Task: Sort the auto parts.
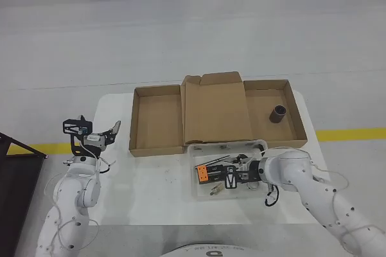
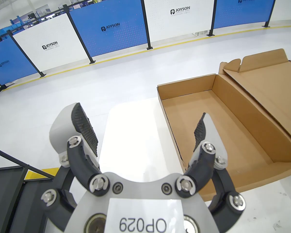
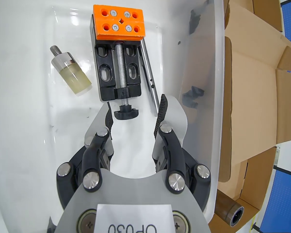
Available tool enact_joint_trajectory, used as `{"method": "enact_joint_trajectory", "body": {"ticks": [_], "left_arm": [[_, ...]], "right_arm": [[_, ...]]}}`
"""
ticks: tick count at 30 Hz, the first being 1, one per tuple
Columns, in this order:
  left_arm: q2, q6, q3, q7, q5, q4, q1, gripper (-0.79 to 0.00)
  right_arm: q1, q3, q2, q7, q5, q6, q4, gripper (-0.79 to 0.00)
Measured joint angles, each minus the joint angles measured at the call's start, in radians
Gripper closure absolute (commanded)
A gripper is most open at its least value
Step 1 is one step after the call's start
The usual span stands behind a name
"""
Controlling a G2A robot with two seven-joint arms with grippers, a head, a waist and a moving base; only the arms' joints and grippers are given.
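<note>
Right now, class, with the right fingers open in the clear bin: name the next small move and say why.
Probably ease the right gripper forward and shut its fingers on the small vise: they stand open either side of its black knob, holding nothing, inside the clear bin.

1. Factory hall is being indicated.
2. Work area is being fenced off by blue and white perforated panels [image 2: 179, 8] on black posts [image 2: 145, 18].
3. Pale glossy floor [image 2: 63, 90] is being marked by a yellow line [image 1: 356, 134].
</note>
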Motion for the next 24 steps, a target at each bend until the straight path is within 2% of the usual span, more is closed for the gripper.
{"method": "enact_joint_trajectory", "body": {"ticks": [19,23,24], "left_arm": [[0.0,0.0,0.0,0.0,0.0,0.0,0.0,-0.785],[0.0,0.0,0.0,0.0,0.0,0.0,0.0,-0.785],[0.0,0.0,0.0,0.0,0.0,0.0,0.0,-0.785]], "right_arm": [[0.118,-0.132,-0.041,0.102,0.035,-0.002,0.094,-0.329],[0.126,-0.139,-0.044,0.113,0.039,0.007,0.107,-0.271],[0.126,-0.136,-0.044,0.112,0.041,0.009,0.109,-0.225]]}}
